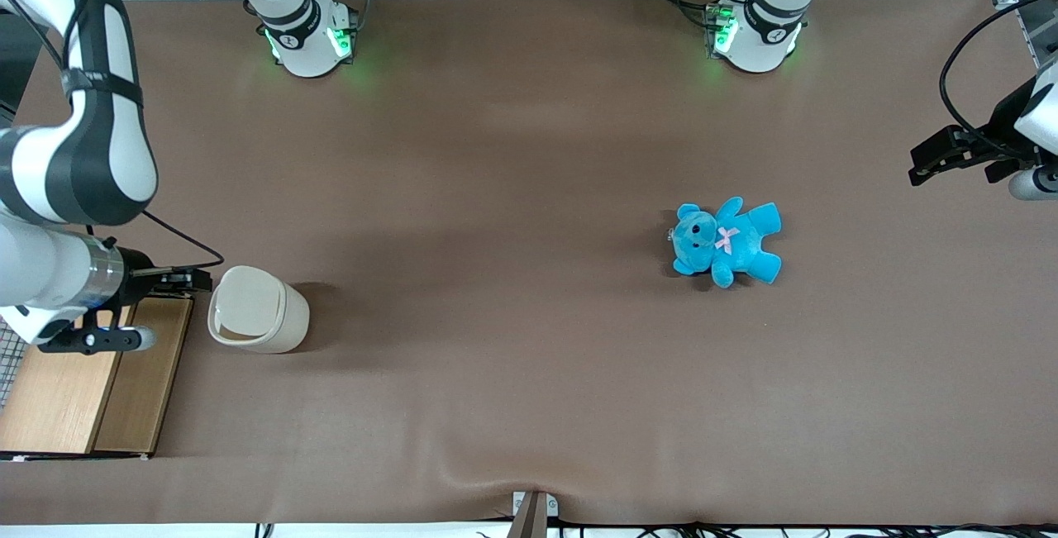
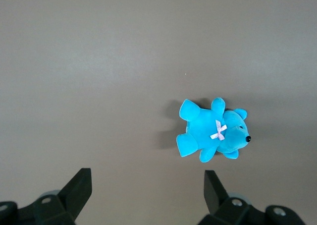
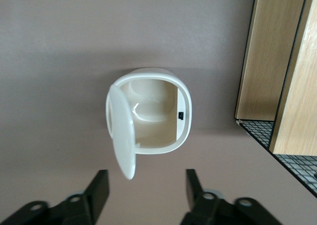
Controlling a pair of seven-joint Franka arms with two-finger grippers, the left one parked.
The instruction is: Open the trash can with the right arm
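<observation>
Currently, status as seen:
trash can [image 1: 258, 309]: on the brown table [image 1: 512, 191], toward the working arm's end, just beside the wooden box [image 1: 91, 385]. Upright.
lid [image 3: 121, 131]: swung up on its hinge and standing on edge at one side of the rim; the wrist view looks straight into the bare cream interior [image 3: 151, 116].
latch: small dark slot [image 3: 181, 116] on the inner wall.
right arm [image 1: 74, 191]: reaches over the wooden box, wrist tilted downward, pointing at the can.
gripper [image 1: 192, 278]: just beside the can's rim, above the box's edge; contact with the can can't be confirmed from the front view.
fingers [image 3: 99, 190]: spread wide apart, nothing between them; in the wrist view the can sits clear of both tips.
blue teddy [image 1: 725, 241]: lying flat, pink bow up, well apart from the can, toward the parked arm's end.
wooden box: light wood top, a black mesh panel [image 3: 292, 158] next to it.
</observation>
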